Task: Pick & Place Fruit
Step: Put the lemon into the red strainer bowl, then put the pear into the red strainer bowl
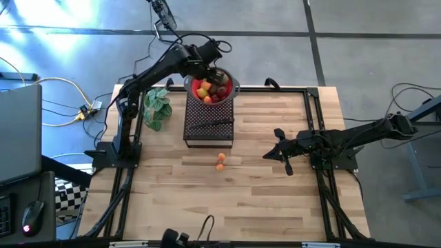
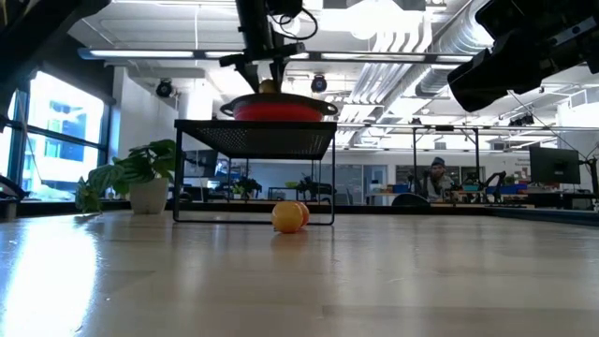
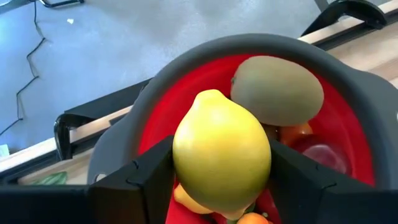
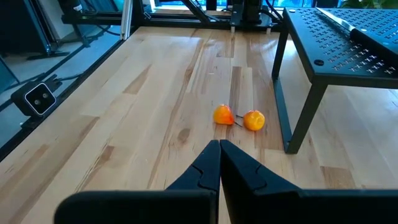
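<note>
Fruit is what you are moving, and most of it sits in the red bowl with a grey rim at the far end of the black perforated metal stand. Your left end effector hangs over that bowl with its dark fingers part open around a smooth yellow lemon, the lemon just above the fruit below it. From the left wrist camera you can see an olive-green oval fruit against the bowl's far wall, with an orange piece and a dark red one beside it. From above, the bowl's pile shows yellow, orange and dark red fruit.

Two small orange fruits lie close together on the pale wooden desk, just in front of the stand's near edge. In the level view they appear as one orange ball between the stand's legs.

Your right end effector hovers well above the desk to the right of the stand, fingers pressed together and holding nothing, pointing toward the two orange fruits but well apart from them.

A long black-handled tool lies across the stand's top. A green leafy plant in a white pot stands on the desk to the left of the stand.
</note>
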Controlling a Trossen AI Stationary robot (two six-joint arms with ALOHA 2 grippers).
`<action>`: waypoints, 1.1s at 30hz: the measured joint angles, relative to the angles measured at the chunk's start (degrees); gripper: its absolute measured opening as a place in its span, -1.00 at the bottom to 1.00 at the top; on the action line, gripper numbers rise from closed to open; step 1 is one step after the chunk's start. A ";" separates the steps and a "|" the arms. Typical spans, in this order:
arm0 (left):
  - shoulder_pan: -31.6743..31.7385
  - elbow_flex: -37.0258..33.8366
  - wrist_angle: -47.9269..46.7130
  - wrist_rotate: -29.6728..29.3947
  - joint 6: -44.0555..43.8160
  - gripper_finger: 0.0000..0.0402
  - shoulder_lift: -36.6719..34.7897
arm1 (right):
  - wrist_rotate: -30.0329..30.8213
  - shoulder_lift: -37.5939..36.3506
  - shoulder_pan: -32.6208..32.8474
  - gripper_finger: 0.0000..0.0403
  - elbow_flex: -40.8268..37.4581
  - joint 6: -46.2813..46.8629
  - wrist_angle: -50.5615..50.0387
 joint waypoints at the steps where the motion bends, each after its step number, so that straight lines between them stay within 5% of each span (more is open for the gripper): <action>1: -0.08 0.00 0.00 0.02 -0.28 0.05 0.00 | 0.00 0.00 0.00 -0.99 0.00 -0.02 0.00; 11: -0.46 -0.02 0.12 2.58 -1.82 0.29 0.00 | 0.00 0.00 0.00 -0.99 0.00 -1.54 -0.04; 22: -1.24 -0.04 1.07 1.25 -3.26 0.31 0.00 | 0.00 0.00 -0.02 -0.99 0.00 -1.03 -0.05; 33: -9.90 -0.13 0.44 -6.67 5.53 -0.29 -0.55 | -0.02 0.00 0.00 -0.99 0.00 2.16 -0.07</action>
